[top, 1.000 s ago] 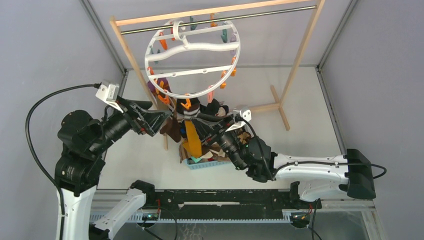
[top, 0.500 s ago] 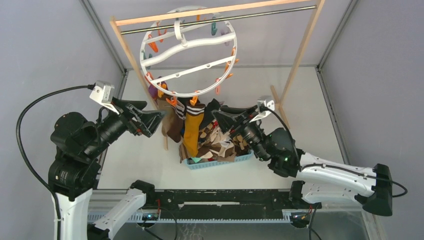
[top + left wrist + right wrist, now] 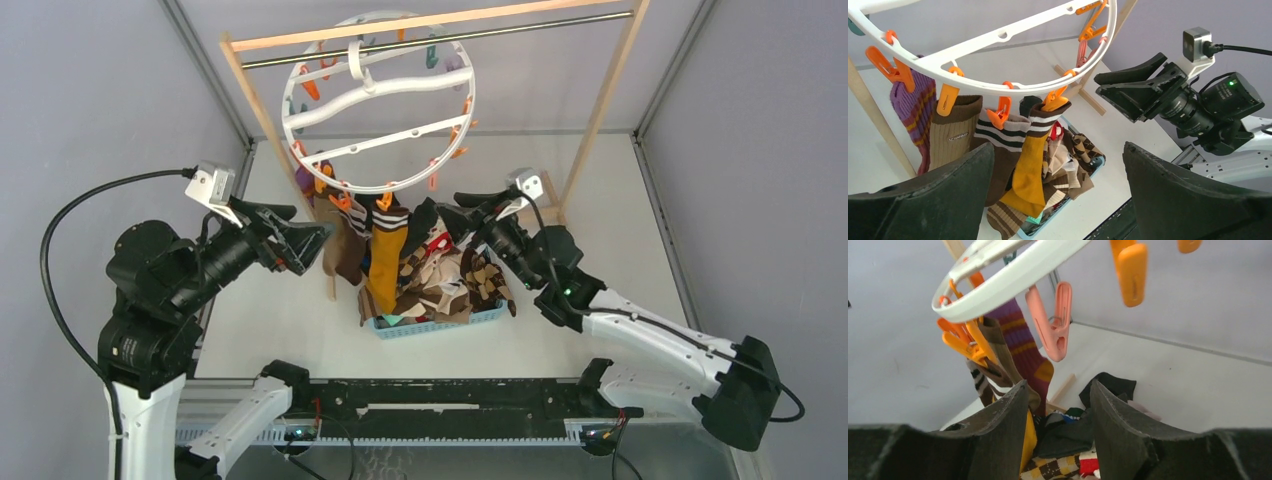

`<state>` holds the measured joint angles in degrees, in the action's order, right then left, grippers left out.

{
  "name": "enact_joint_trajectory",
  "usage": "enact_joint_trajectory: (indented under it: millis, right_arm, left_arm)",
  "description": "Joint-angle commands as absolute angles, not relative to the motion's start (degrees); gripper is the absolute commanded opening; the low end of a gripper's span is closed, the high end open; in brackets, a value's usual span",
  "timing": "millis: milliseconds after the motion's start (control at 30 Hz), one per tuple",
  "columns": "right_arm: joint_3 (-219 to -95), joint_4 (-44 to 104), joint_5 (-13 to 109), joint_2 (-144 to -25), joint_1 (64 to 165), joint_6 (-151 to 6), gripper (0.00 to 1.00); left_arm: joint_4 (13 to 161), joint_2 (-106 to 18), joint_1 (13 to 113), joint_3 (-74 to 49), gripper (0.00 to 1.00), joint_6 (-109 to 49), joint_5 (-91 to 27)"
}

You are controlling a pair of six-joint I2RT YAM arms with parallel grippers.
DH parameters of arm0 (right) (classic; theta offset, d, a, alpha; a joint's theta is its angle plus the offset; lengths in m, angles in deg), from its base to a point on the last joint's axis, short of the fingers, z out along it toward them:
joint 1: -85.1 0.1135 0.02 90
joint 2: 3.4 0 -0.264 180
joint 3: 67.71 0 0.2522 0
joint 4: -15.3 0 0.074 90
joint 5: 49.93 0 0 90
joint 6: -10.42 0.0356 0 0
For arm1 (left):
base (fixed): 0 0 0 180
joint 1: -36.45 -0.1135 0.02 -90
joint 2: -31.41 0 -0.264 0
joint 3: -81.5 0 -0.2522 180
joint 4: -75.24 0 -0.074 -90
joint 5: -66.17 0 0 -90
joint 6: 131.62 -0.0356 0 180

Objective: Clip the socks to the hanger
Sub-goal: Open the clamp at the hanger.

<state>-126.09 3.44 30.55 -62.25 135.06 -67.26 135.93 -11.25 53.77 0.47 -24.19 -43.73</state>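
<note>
Grey walls (image 3: 90, 90), white table (image 3: 640, 250) — wooden-framed rack (image 3: 603, 100) at back

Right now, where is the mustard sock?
Top view, centre: the mustard sock hangs clipped to the near rim of the hanger, above the left end of the blue basket.

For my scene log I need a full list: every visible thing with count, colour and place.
hanger: one, white, hooked on rack's rod
clothespins: many, orange, pink, teal, around the ring
clipped socks: at least four, purple, tan, brown, mustard, near pins
loose socks: many, mixed, in basket
basket: one, light blue, on table
rack: one, wood with metal rod, on table
table: one, white, under everything
left fingers: two, black, open, beside clipped socks
right fingers: two, black, open, above loose socks
</note>
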Motion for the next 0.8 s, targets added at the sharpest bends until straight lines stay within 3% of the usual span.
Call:
enact_joint_trajectory:
  millis: [0,200,500,767]
  right_arm:
    - [-129.42,-2.97,33.38,-66.13,135.27,-72.28,0.57]
    - [-132.48,-6.41,29.95,-71.31,137.91,-76.36,0.60]
    - [-134.23,-17.10,14.74,-76.70,143.52,-85.72,0.59]
    - [-134.82,-22.08,9.86,-79.23,146.44,-91.19,0.43]
  left_arm:
    - [135.29,-12.26,53.50,3.57,1.00,-25.29,-44.20]
    - [135.95,-12.19,53.49,3.84,1.00,-25.71,-43.23]
    - [136.55,-12.21,53.44,4.02,1.00,-25.72,-43.20]
    - [136.91,-11.62,53.41,3.94,1.00,-25.93,-43.26]
